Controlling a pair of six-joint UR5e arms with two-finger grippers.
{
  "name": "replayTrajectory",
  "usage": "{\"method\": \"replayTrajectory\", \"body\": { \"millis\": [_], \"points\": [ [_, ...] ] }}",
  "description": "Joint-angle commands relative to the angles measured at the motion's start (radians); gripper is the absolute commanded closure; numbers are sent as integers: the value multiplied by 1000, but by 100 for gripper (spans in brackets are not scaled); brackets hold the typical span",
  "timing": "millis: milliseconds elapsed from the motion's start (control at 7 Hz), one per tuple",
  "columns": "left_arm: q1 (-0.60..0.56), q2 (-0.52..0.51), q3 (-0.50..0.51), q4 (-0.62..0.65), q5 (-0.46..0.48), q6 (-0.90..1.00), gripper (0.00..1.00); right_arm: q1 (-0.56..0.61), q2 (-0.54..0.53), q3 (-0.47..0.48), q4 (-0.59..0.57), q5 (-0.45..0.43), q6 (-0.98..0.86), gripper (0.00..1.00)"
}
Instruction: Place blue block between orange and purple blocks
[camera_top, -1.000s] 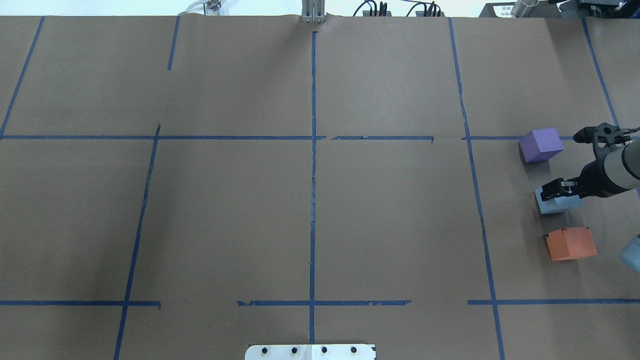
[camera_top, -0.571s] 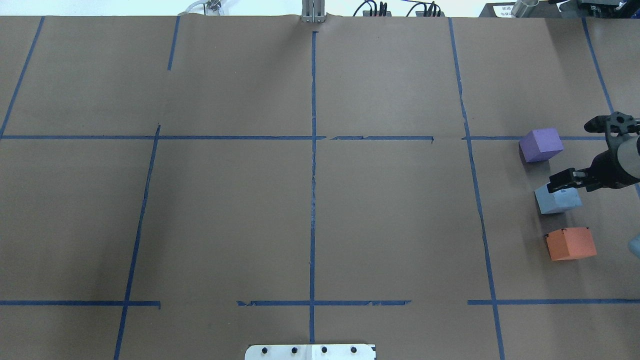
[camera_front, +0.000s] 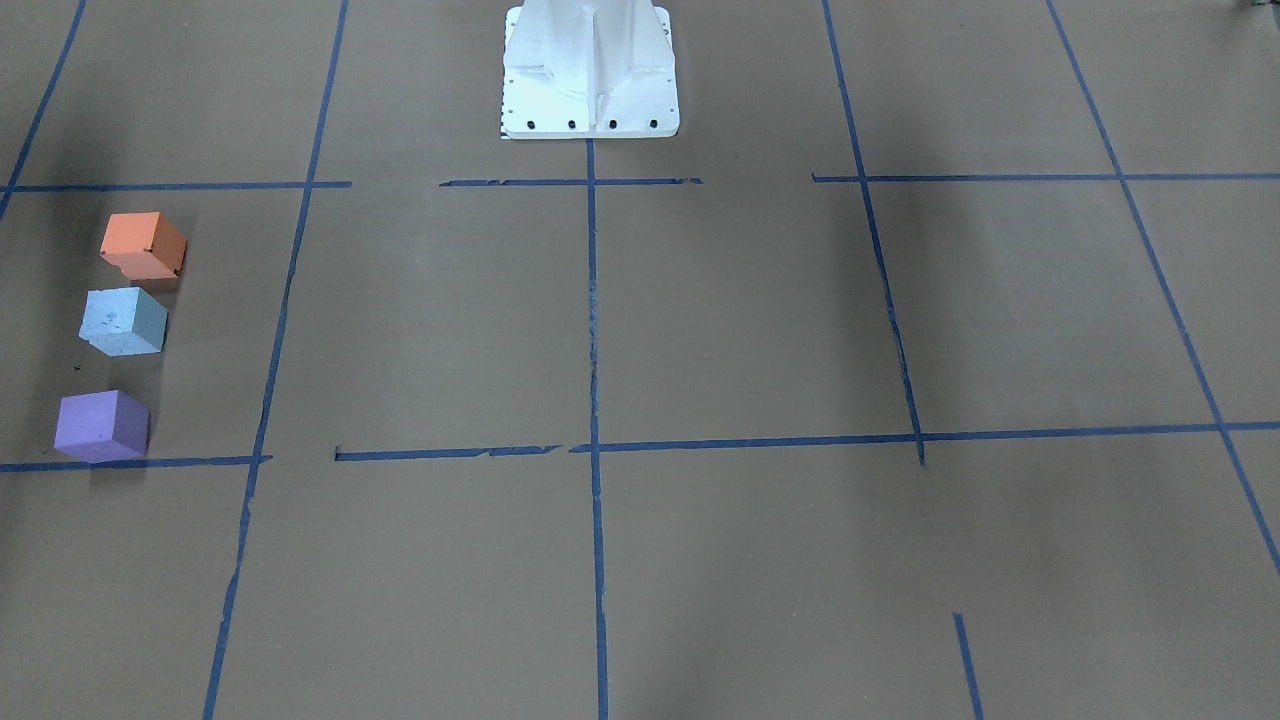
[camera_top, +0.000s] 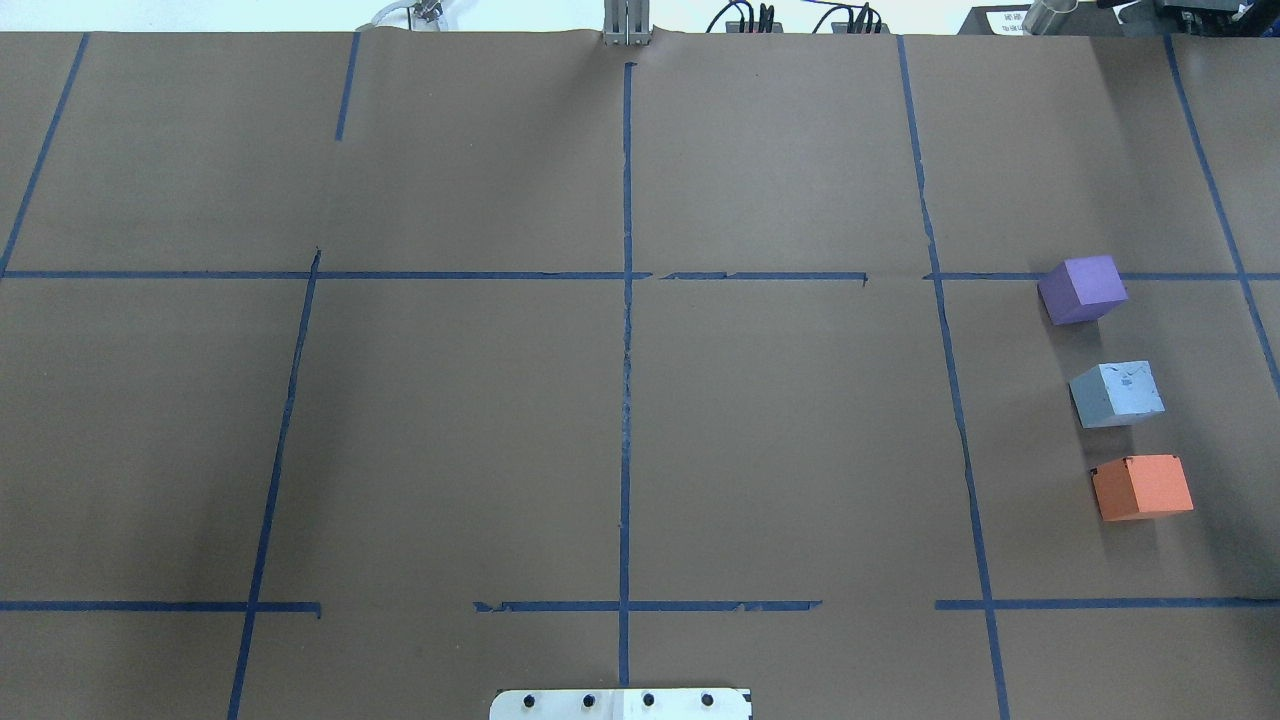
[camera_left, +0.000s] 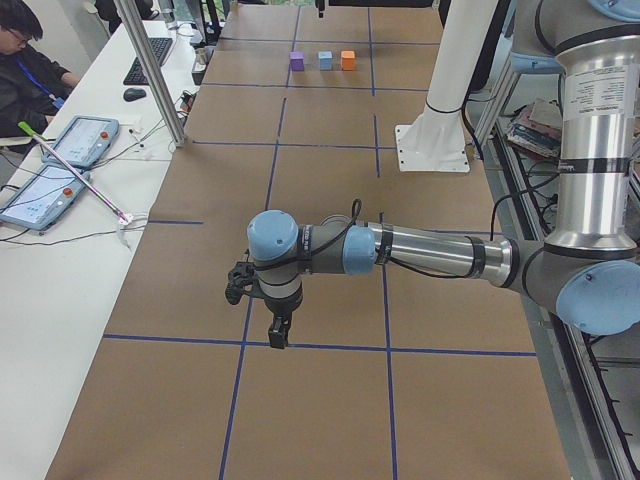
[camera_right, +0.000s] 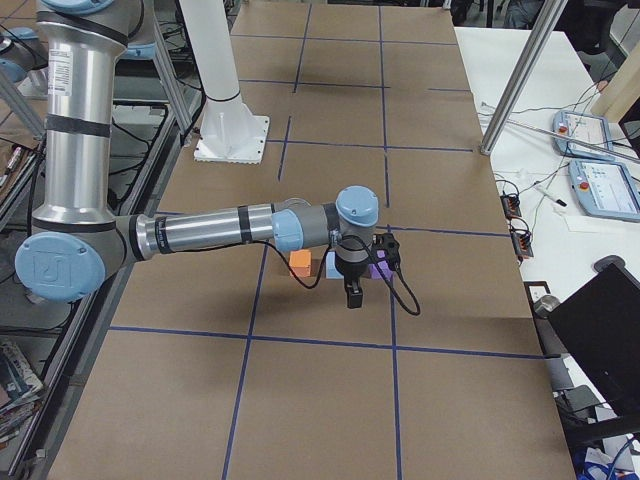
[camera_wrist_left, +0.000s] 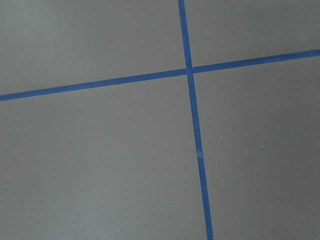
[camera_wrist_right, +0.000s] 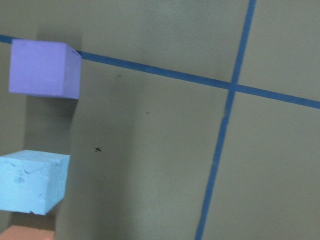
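Note:
The light blue block (camera_top: 1117, 393) stands on the brown table between the purple block (camera_top: 1083, 288) and the orange block (camera_top: 1142, 487), apart from both, at the overhead view's right. The front view shows the same row: orange (camera_front: 143, 245), blue (camera_front: 124, 321), purple (camera_front: 101, 425). The right wrist view shows purple (camera_wrist_right: 44, 68), blue (camera_wrist_right: 32, 182) and a sliver of orange (camera_wrist_right: 27, 233). My right gripper (camera_right: 353, 299) hangs beside the row, holding nothing I can see. My left gripper (camera_left: 277, 335) is far from the blocks. I cannot tell whether either is open.
Blue tape lines (camera_top: 627, 330) divide the brown table. The white robot base (camera_front: 590, 70) stands at the table's edge. A person (camera_left: 30, 60) sits at a side desk with tablets (camera_left: 60, 165). The left wrist view shows only a tape cross (camera_wrist_left: 190, 70).
My right gripper has left the blue block and drawn back to the right, out of the overhead view. The blue block stays between purple and orange.

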Motion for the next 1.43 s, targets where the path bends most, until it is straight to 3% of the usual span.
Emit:
{"method": "replayTrajectory", "body": {
  "millis": [0, 571, 1286],
  "points": [
    [0, 1, 2, -14, 0, 1, 0, 132, -62, 13, -82, 27, -168, 0],
    [2, 3, 44, -13, 2, -2, 0, 129, -56, 15, -76, 30, -108, 0],
    [8, 27, 22, 1, 8, 2, 0, 128, -58, 13, -68, 29, -113, 0]
  ]
}}
